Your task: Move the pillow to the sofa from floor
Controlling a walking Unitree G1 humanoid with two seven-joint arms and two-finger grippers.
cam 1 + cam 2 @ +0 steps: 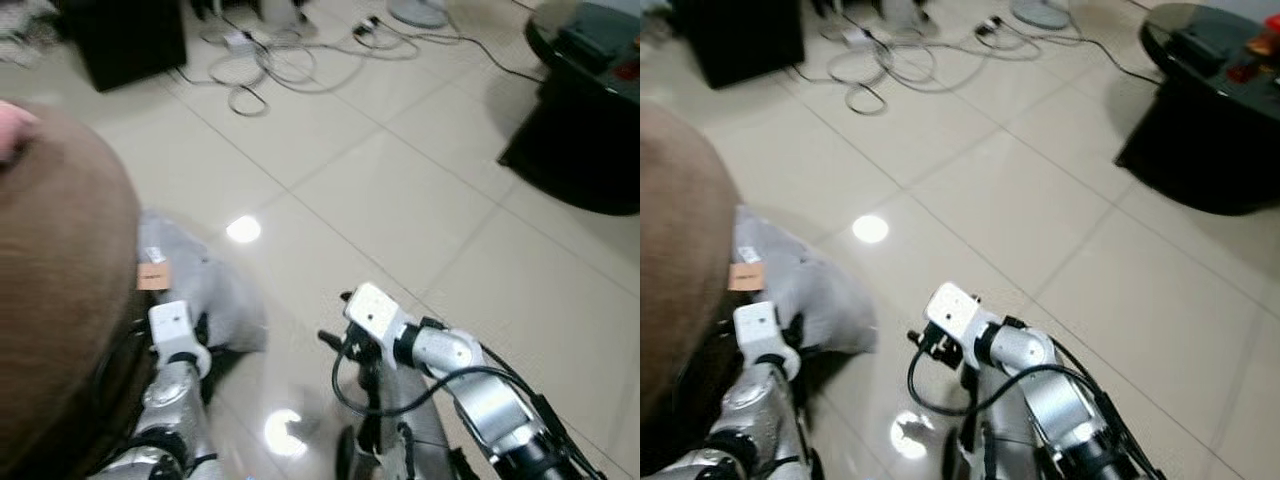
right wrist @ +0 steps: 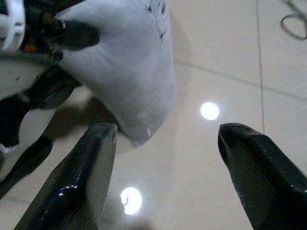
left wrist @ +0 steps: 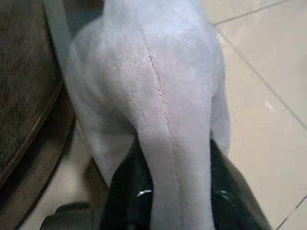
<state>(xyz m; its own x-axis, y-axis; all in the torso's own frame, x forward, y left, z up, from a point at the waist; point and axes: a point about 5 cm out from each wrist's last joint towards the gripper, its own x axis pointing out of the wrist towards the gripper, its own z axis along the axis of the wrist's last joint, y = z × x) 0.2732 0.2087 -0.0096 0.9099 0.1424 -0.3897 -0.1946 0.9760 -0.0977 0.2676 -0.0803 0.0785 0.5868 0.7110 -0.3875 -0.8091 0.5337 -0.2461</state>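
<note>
pillow (image 1: 205,285) held up at the near left, pale grey, above the shiny tile floor (image 1: 420,200) and pressed up against the brown sofa (image 1: 60,300) edge. small tan tag (image 1: 152,276) showing on the sofa side.

left hand (image 3: 163,191) clamped on a pinched ridge of the fabric, black fingers (image 3: 127,191) either side of the fold, seam running right up the middle of it. right hand (image 2: 168,177) hovering well above the floor nearby, fingers spread wide apart, nothing between them, pillow just ahead of it.

handling guess: looks soft and squishy, probably very light, not fragile at all. fabric looks fleecy so shouldn't slip much, but bound to sag and flop from a single pinch. best grab probably a corner or thick bunched fold like the one already taken, maybe a second grip on the free end near the right hand to stop it drooping.

orientation: long axis looks to run from the sofa side out toward the right and nearer, narrow end pointing at the open floor. hard to tell exactly, sofa hides part of it.

also around: tangle of cables (image 1: 270,60) on the far floor, dark round counter (image 1: 590,110) far right, black box (image 1: 125,40) far left. well apart from the pillow, no bother for the lift.
</note>
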